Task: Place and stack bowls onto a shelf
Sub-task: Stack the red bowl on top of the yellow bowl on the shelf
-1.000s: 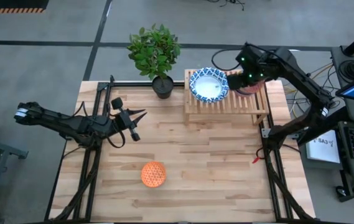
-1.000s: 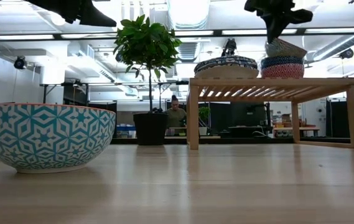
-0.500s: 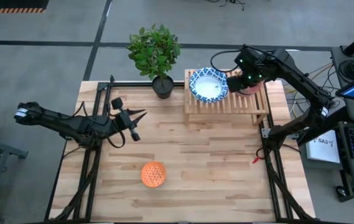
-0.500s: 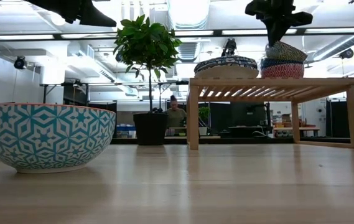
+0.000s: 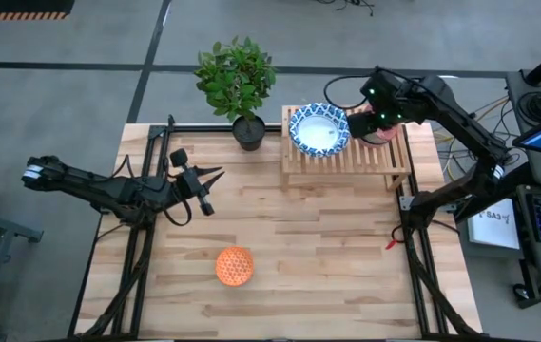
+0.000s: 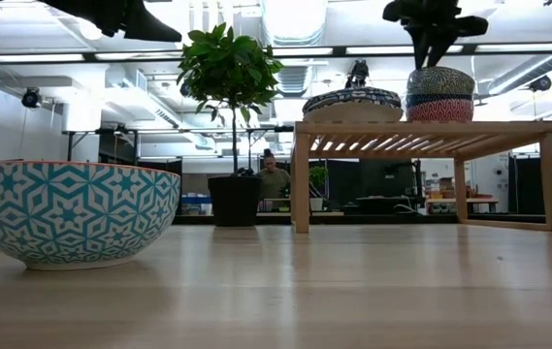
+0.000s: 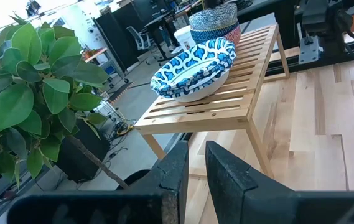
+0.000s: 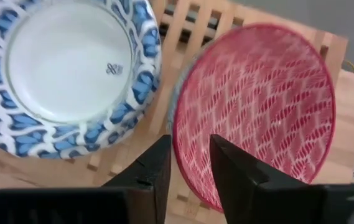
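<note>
The slatted wooden shelf [image 5: 346,157] stands at the table's far right. On it sit a stack of wide blue-and-white bowls [image 5: 319,130] and a stack of small bowls [image 6: 440,94]. The top one has a pink-red inside [image 8: 257,106]. My right gripper [image 8: 189,168] is above that stack, part open at the top bowl. An orange bowl [image 5: 235,266] with a teal patterned outside [image 6: 72,213] rests on the table's near middle. My left gripper [image 5: 215,176] hovers shut over the table's left part. My right gripper has let go of the pink-red bowl's rim [image 8: 178,134] on the side nearest the wide bowls. One finger is inside and one outside, coming from above and pointing down. The bowl sits level on the small stack [image 6: 440,107] on the shelf.
A potted plant [image 5: 238,81] in a black pot stands at the far edge, just left of the shelf. Bare plank tabletop [image 5: 327,247] spreads between the orange bowl and the shelf. A person [image 6: 274,179] shows far off in the room.
The pink-red bowl, tilted in my right gripper a second ago, has come level and settled onto the small stack. My right gripper has let go of its rim.
</note>
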`<action>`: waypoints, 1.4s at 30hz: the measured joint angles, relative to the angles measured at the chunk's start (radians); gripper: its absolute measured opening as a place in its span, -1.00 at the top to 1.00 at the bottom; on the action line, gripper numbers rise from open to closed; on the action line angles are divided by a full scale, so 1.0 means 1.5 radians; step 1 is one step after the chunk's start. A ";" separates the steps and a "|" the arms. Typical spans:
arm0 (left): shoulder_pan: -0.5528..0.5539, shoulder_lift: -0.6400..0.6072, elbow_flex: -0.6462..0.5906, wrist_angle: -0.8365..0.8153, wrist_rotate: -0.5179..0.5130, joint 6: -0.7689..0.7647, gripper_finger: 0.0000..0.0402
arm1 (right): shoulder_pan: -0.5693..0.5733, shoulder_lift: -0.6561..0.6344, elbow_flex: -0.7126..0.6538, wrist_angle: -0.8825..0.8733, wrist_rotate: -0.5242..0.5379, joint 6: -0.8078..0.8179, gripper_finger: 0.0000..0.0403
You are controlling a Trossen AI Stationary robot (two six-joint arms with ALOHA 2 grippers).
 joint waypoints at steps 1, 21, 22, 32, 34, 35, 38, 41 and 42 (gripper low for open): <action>0.000 0.000 0.000 0.000 0.000 0.000 0.81 | 0.000 -0.003 0.000 0.011 0.002 -0.003 0.51; 0.000 0.000 0.000 -0.004 0.000 0.000 0.81 | 0.091 -0.194 -0.353 0.578 0.158 -0.239 0.63; 0.000 0.000 0.000 -0.005 0.000 0.000 0.81 | 0.091 -0.208 -0.374 0.601 0.167 -0.243 0.63; 0.000 0.000 0.000 -0.008 0.000 0.000 0.81 | 0.089 -0.295 -0.534 0.734 0.187 -0.252 0.63; 0.000 0.000 0.000 -0.008 0.000 0.000 0.81 | 0.089 -0.298 -0.551 0.746 0.187 -0.252 0.63; 0.000 0.000 0.000 -0.008 0.000 0.000 0.81 | 0.089 -0.298 -0.558 0.748 0.187 -0.252 0.63; 0.000 0.000 0.000 -0.008 0.000 0.000 0.81 | 0.089 -0.295 -0.566 0.752 0.188 -0.255 0.63; 0.000 0.000 0.000 -0.008 0.000 0.000 0.81 | 0.089 -0.293 -0.562 0.758 0.189 -0.257 0.63; 0.000 0.000 0.000 -0.008 0.000 0.000 0.81 | 0.089 -0.293 -0.556 0.759 0.189 -0.258 0.63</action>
